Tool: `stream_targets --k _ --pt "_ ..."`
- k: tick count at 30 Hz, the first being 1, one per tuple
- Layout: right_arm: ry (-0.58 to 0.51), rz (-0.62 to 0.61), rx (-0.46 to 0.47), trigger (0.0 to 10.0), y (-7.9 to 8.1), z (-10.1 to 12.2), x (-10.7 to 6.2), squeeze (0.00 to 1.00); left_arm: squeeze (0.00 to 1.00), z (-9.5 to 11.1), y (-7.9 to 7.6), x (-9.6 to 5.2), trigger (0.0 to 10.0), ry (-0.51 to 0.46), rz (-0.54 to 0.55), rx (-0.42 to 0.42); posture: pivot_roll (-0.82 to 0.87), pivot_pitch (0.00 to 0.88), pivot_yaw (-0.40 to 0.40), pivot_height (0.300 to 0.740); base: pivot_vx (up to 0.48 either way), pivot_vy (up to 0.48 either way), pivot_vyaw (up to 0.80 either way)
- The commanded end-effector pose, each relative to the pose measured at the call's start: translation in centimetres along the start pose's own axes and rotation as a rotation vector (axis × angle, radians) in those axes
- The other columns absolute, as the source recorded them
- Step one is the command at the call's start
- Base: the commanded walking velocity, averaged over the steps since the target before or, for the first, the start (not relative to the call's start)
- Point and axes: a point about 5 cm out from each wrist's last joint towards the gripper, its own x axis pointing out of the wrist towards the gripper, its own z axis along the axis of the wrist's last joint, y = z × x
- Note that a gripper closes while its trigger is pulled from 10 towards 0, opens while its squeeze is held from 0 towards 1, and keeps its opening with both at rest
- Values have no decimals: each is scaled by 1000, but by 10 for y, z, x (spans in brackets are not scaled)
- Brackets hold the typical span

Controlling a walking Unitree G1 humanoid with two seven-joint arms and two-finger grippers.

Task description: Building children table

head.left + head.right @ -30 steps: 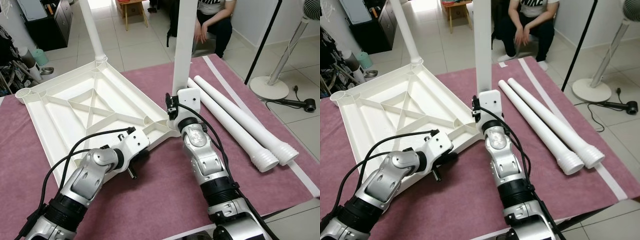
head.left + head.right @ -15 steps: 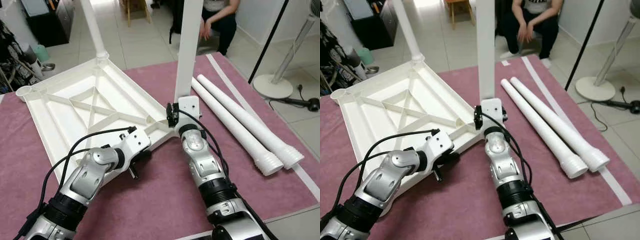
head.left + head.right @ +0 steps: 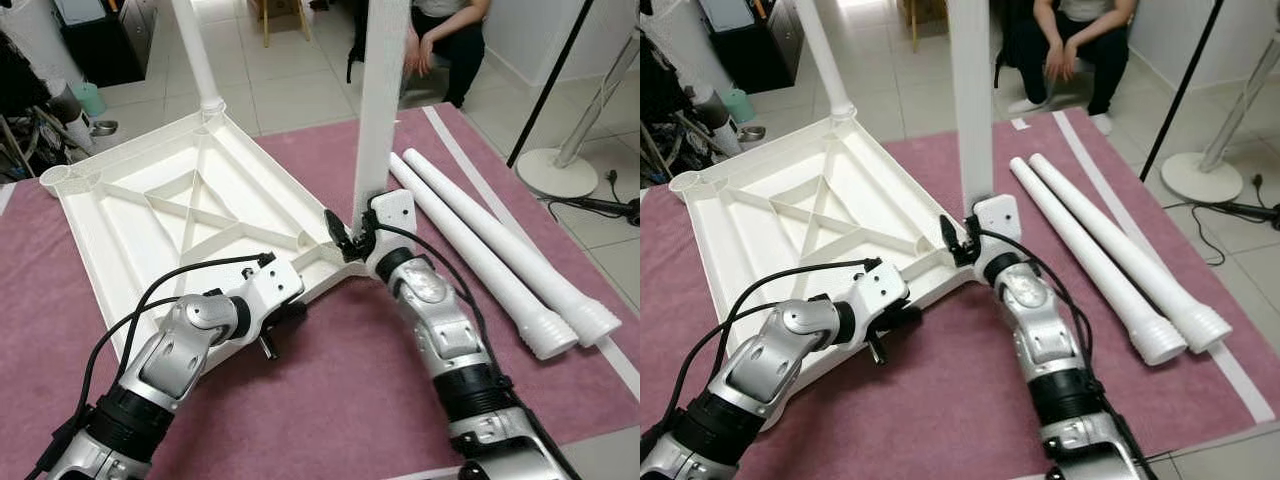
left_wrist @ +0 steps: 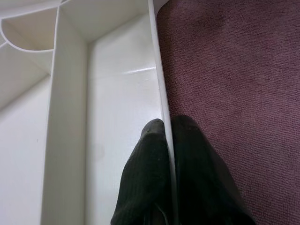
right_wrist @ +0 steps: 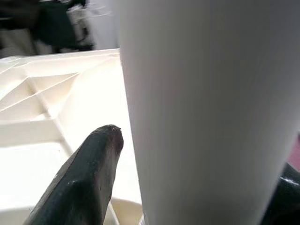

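Tabletop (image 3: 170, 215): white plastic, upside down with ribbed underside up, left and centre of the frame, lying on a purple-red carpet (image 3: 330, 400).

Fitted leg (image 3: 200, 60): white, upright in the tabletop's far corner socket, upper left of centre.

Second leg (image 3: 383, 90): white, upright at the tabletop's near right corner, centre top of the frame.

Loose legs (image 3: 490, 245): two white tubes lying side by side and touching on the carpet, right of the frame, ribbed ends toward the lower right.

Left tool (image 4: 168, 154): lower left of centre, at the tabletop's near edge. Wrist view shows its two black fingers (image 4: 145, 173) pressed on either side of the thin white rim, clamped on it.

Right tool (image 3: 352, 238): centre of the frame, at the foot of the second leg. Wrist view shows one black finger (image 5: 84, 178) beside the leg with a slight gap and the other at the frame's corner on its far side; whether they grip it cannot be told.

Surroundings: seated person (image 3: 445, 30), top right; fan stand (image 3: 560, 165) on the tiled floor, far right.
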Motion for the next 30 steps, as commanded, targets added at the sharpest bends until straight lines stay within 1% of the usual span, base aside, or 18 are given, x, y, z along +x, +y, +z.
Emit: stream_targets --k 1,3,6,9,10,12,13,16,19,20,25,27,28,30 --pt "-1 101 -13 10000 -1 0 -4 0 0 2 5 -5 10000 -1 29 44 -27 0 149 740 0 0 0" --pt "-1 101 -13 10000 -1 0 -4 0 0 2 5 -5 10000 -1 29 44 -27 0 149 740 0 0 0" --pt "20 160 -38 10000 -9 0 -7 0 0 1 5 -6 10000 -1 26 44 -27 0 149 740 0 0 0" --pt "58 210 -81 10000 -23 -1 -9 0 0 1 6 -7 10000 1 28 45 -17 0 149 740 0 0 0" --pt "58 210 -81 10000 -23 -1 -9 0 0 1 6 -7 10000 1 28 45 -17 0 149 740 0 0 0" --pt "78 246 -104 10000 -30 -1 -11 0 0 1 6 -8 10000 3 28 45 -15 0 152 740 0 0 0" --pt "78 246 -104 10000 -30 -1 -11 0 0 1 6 -8 10000 3 28 45 -15 0 152 740 0 0 0" --pt "89 273 -123 10000 -38 0 -10 0 0 1 6 -8 10000 4 27 44 -14 0 154 740 0 0 0" --pt "92 284 -131 10000 -41 1 -9 0 0 1 6 -8 10000 4 26 44 -13 0 155 740 0 0 0" --pt "92 327 -135 10000 -42 4 -7 0 0 1 6 -8 10000 5 26 44 -7 0 157 740 0 0 0" --pt "92 379 -135 10000 -40 5 -5 0 0 1 6 -9 10000 7 26 45 -4 0 157 740 0 0 0" --pt "97 439 -140 10000 -40 7 -3 0 0 0 6 -10 10000 10 28 44 7 0 155 740 0 0 0" --pt "97 439 -140 10000 -40 7 -3 0 0 0 6 -10 10000 10 28 44 7 0 155 740 0 0 0" --pt "105 485 -141 10000 -40 8 -1 0 0 0 6 -11 10000 12 31 43 10 1 152 740 0 0 0"
